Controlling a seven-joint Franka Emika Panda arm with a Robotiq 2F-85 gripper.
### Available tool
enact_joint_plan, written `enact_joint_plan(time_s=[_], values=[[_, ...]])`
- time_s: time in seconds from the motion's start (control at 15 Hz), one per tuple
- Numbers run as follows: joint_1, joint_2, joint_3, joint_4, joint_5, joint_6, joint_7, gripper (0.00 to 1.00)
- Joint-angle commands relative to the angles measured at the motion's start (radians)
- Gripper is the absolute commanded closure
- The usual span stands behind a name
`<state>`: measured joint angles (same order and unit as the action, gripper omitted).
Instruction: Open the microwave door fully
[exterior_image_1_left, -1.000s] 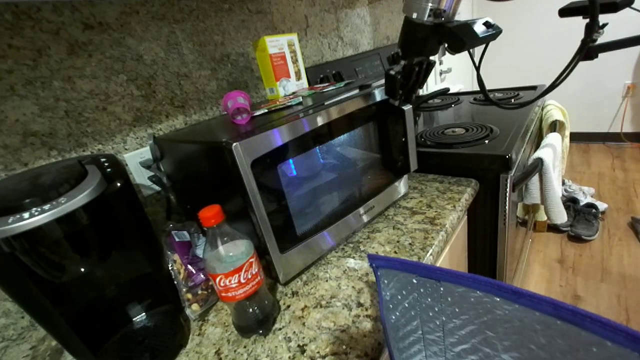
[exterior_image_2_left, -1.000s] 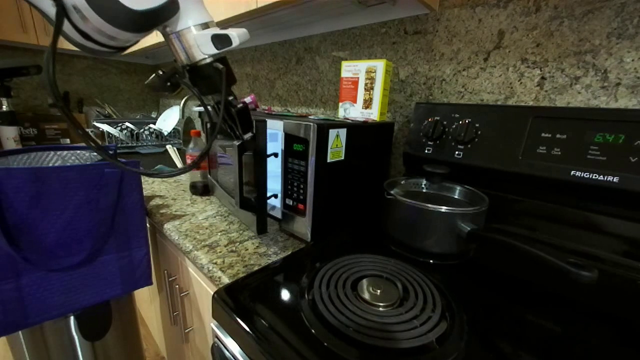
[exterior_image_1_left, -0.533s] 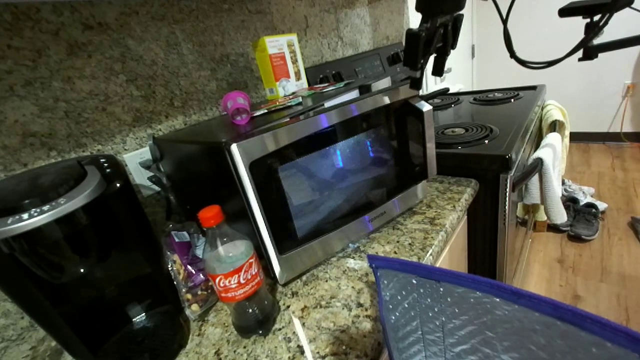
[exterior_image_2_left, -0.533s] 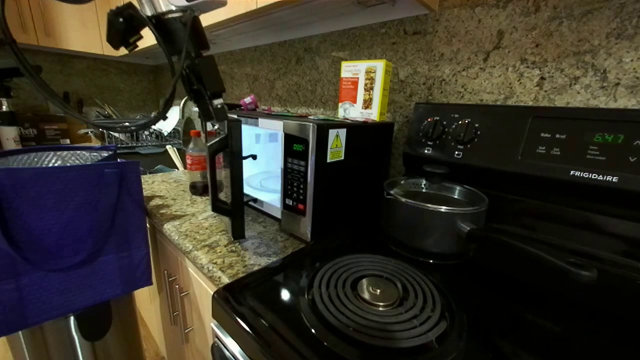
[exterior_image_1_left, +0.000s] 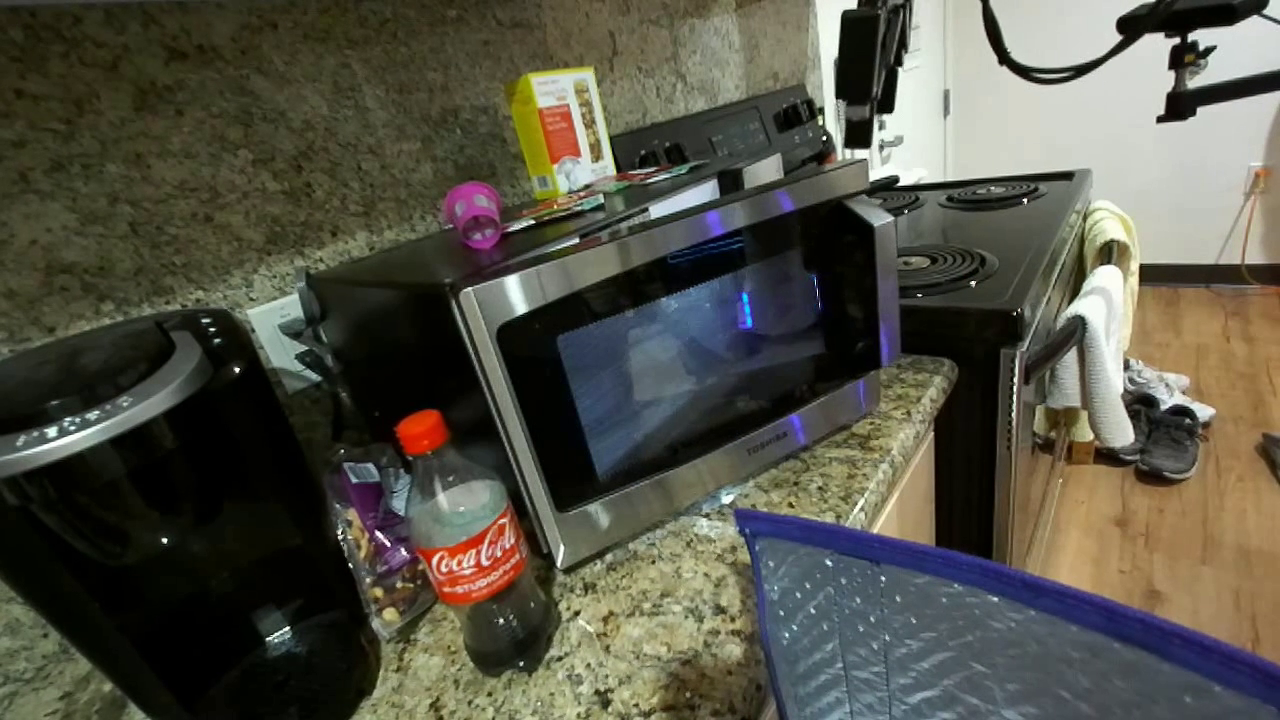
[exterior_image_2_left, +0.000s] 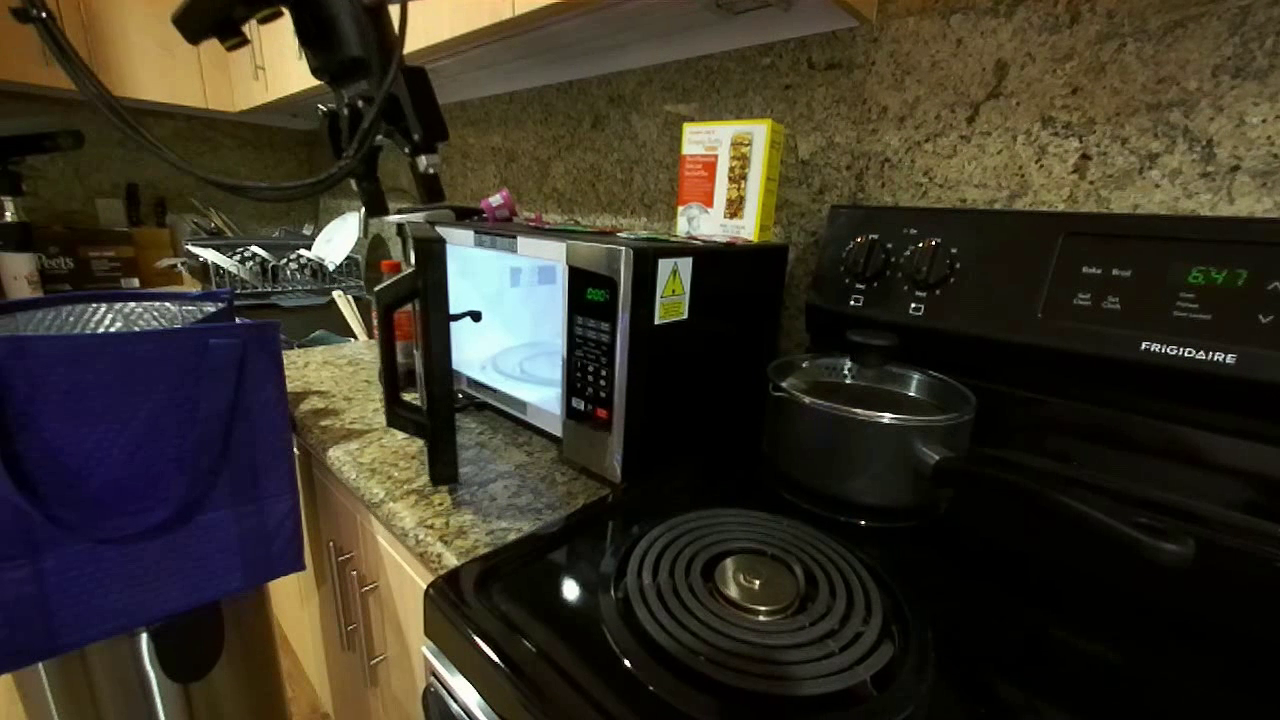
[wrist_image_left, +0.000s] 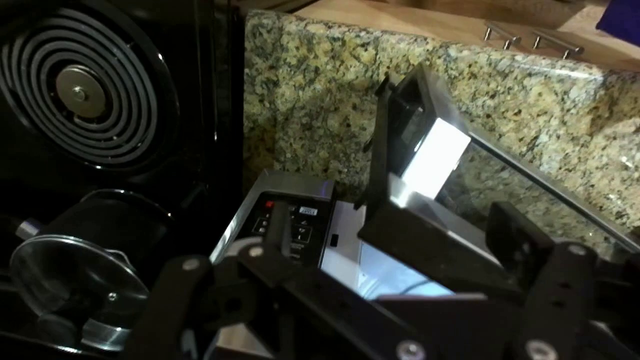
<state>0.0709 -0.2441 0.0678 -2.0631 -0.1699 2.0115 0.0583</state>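
The spread, empty gripper (exterior_image_2_left: 402, 200) hangs above the part-open door (exterior_image_1_left: 680, 350); best press its inner face near the free side, sweeping toward the counter's front edge (exterior_image_2_left: 382, 498).

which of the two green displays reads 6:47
The stove display, just above the Frigidaire lettering. The keypad display on the microwave is also green but seems to show only zeros.

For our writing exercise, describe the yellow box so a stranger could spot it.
Beside the black stove is the microwave. On its top stands the yellow box, white-fronted and upright, plainly taller than the pink cup and flat packets.
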Motion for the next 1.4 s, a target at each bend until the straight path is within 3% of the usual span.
enact_joint_plan(time_s=[0.0, 0.4, 0.87, 1.33], values=[[-0.017, 0.046, 0.008, 0.082, -0.026, 0.056, 0.023, 0.0], [-0.051, 0.165, 0.005, 0.184, -0.077, 0.139, 0.196, 0.0], [-0.037, 0.249, -0.013, 0.235, -0.072, 0.044, 0.283, 0.0], [-0.02, 0.191, -0.006, 0.192, -0.07, -0.108, 0.346, 0.0]])
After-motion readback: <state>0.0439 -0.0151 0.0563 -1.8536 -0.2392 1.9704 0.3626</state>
